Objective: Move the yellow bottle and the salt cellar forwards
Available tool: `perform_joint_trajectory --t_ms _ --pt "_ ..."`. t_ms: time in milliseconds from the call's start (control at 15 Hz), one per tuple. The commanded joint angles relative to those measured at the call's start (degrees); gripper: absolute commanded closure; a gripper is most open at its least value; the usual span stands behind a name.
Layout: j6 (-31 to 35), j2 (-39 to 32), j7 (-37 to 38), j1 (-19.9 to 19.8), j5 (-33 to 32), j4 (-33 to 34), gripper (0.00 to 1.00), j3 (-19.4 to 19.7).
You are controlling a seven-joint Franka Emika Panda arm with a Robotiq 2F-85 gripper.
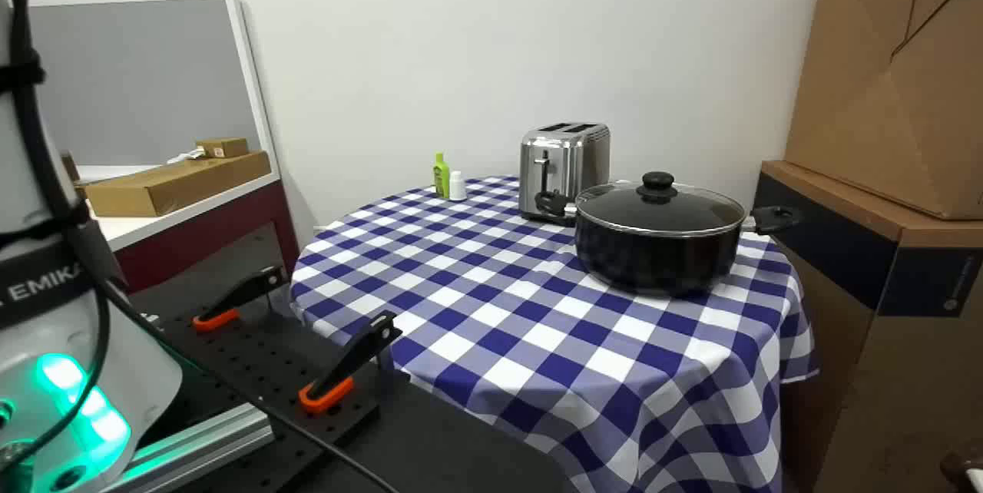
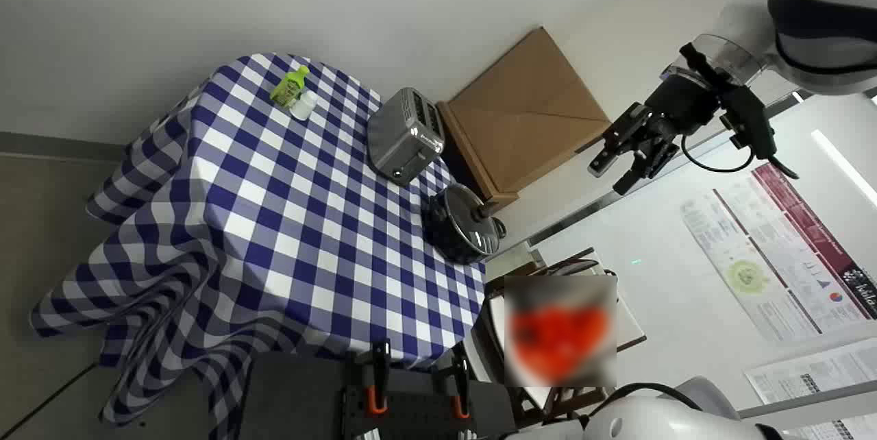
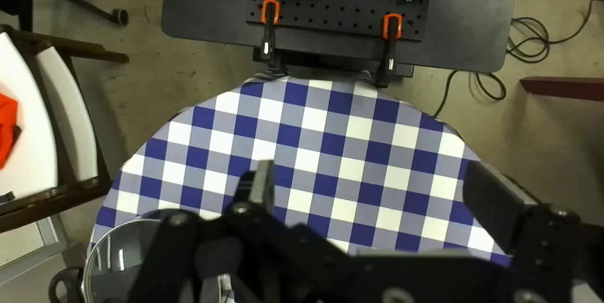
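The black two-finger gripper (image 2: 608,179), jaws spread wide, holding nothing, points down from the white arm (image 2: 822,80), high above the blue-and-white checked cloth (image 1: 445,270). Near the cloth's edge, the slim yellow-green plastic bottle (image 1: 441,177) stands just beside the small white cylindrical container (image 1: 457,188).

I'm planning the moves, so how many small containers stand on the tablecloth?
2: the yellow bottle and, right beside it, the white salt cellar, both left of the toaster in both exterior views. Another could be hidden behind the toaster or black pot.
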State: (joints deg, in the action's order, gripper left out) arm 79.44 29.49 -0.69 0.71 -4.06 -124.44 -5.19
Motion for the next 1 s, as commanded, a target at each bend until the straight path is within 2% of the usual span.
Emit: perform_joint_trajectory --t_ms 0,133,200,933 --pt "-0.17 -0.12 0.4 1.03 -0.27 0.17 0.0 0.77" --pt "-0.73 -3.1 1.92 1.05 0.4 2.27 0.0 0.13" --pt "-0.14 -0.52 0.55 1.17 -0.2 0.27 0.0 0.77" --pt "-0.13 -2.56 1.04 1.37 -0.15 0.98 0.0 0.64"
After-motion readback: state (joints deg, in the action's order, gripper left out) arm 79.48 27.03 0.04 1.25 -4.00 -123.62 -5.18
